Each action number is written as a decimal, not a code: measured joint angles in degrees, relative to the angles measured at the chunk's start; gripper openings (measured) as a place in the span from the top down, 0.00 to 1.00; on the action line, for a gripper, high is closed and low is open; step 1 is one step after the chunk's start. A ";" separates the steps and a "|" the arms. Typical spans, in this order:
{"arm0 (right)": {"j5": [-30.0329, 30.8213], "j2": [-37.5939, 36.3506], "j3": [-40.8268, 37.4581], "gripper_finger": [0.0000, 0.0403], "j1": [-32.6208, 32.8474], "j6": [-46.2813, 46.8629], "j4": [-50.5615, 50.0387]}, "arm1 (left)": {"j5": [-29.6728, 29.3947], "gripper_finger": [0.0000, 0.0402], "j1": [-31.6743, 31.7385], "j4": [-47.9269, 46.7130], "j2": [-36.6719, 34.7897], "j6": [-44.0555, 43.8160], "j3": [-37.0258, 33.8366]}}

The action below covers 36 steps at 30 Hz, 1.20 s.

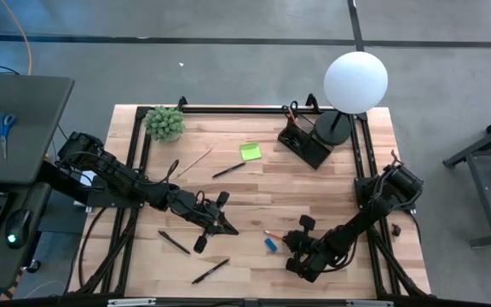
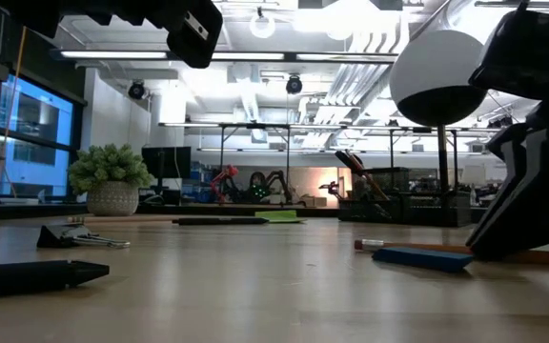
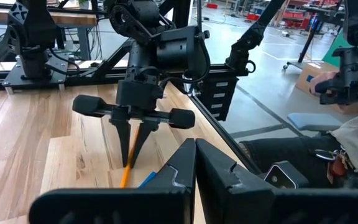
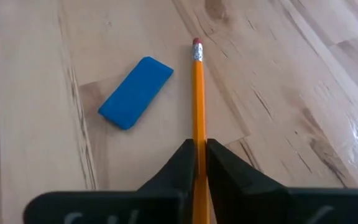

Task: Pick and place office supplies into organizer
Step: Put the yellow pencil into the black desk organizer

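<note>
Nearest the front edge of the table, a black pen (image 1: 210, 271) lies alone, well to the front-left of the lamp (image 1: 355, 81). Just beyond it the right gripper (image 4: 199, 146) is down at the tabletop, its two fingers pinched on an orange pencil (image 4: 197, 93) whose eraser end points away from the wrist. A small blue piece (image 4: 136, 92) lies flat just beside the pencil, apart from it and not held. From the left arm's wrist, that right gripper (image 3: 131, 140) shows standing point-down on the wood, with the pencil (image 3: 126, 174) running out beneath it. The left gripper (image 1: 220, 223) hangs above the table to the left of the blue piece, its fingers closed on nothing. Another black pen (image 1: 175, 242) lies beside it. Farther toward the lamp, a lime-green sticky-note pad (image 1: 250, 152), a third black pen (image 1: 228, 170) and a wooden pencil (image 1: 194, 162) lie spread on bare wood. The black organizer (image 1: 303, 142) stands touching the lamp's base on its left side. A potted plant (image 1: 165, 123) sits at the far left corner, well apart from the lamp.
</note>
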 joint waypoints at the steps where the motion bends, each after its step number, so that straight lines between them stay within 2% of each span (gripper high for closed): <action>1: 0.73 -0.02 -0.04 0.95 0.01 0.06 -0.04 | 0.00 1.00 0.02 0.00 0.00 0.00 0.00; 4: 3.81 -0.62 -0.31 0.98 0.30 0.08 -0.99 | -0.02 1.00 0.02 -0.01 0.00 0.16 0.00; 7: 7.32 -3.14 -0.17 0.97 1.00 0.14 -1.55 | -0.18 1.00 0.02 -0.29 0.00 1.47 0.00; 10: 9.65 -6.56 -0.17 0.97 2.28 0.25 -3.29 | -3.20 1.00 0.02 -0.35 0.00 2.65 0.00; 14: 17.83 -12.62 -0.10 0.99 5.46 -1.48 -3.47 | -5.98 1.00 0.04 -0.20 0.74 2.78 0.00; 20: 29.83 -19.24 -0.08 0.99 10.95 -5.81 -2.72 | -6.03 1.00 0.04 5.48 2.26 3.06 -0.04; 24: 34.45 -20.81 -0.08 1.00 12.98 -7.75 -3.01 | -6.05 1.00 0.04 9.93 4.92 3.06 -0.02; 30: 32.72 -19.49 -0.06 1.00 11.23 -5.95 -4.51 | -6.06 1.00 1.13 12.91 7.37 2.62 0.07; 36: 18.97 -15.97 -0.06 0.99 5.45 1.18 -6.92 | -6.03 1.00 2.08 11.52 7.41 1.11 0.04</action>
